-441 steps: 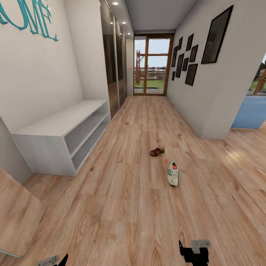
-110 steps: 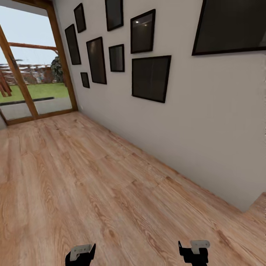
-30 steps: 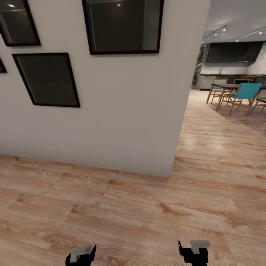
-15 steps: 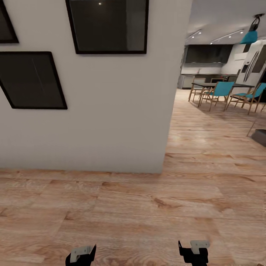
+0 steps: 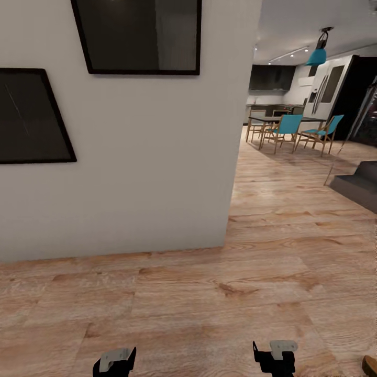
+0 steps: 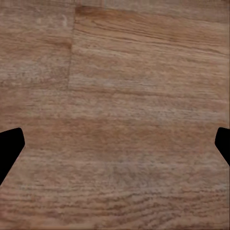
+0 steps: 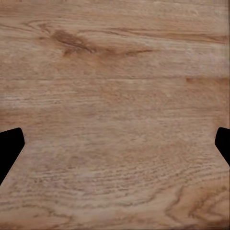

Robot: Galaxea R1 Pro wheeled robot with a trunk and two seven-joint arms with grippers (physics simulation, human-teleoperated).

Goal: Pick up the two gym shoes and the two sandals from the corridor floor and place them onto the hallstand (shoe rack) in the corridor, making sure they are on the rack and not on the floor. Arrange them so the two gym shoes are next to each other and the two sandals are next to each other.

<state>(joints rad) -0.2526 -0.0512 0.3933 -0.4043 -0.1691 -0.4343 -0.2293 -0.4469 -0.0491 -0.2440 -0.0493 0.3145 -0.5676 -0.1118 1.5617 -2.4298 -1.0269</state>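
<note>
Left pincer (image 6: 115, 148): seen in the left wrist view with its dark fingertips (image 6: 9, 148) spread wide at the two edges; nothing is held between them, and bare floor planks are seen in the gap. In the head view its top is seen at the lower edge, left of centre (image 5: 115, 361).
Right pincer (image 7: 115, 148): likewise spread wide with nothing gripped, wood grain being seen between the tips; in the head view it is seen at the lower edge, right of centre (image 5: 275, 358).
Corridor floor (image 5: 209, 293): light brown wood-grain planks are laid below both pincers and run on into the room beyond.
Brown object (image 5: 370, 365): a small brown shape is cut off at the lower right corner of the head view, on the floor just right of the right pincer; what it is cannot be told.
Wall (image 5: 146, 167): a white wall end is faced, hung with two black-framed pictures (image 5: 139, 34).
Room beyond: teal chairs (image 5: 287, 128) are set at a dining desk (image 5: 272, 119), under a teal pendant lamp (image 5: 317, 52).
</note>
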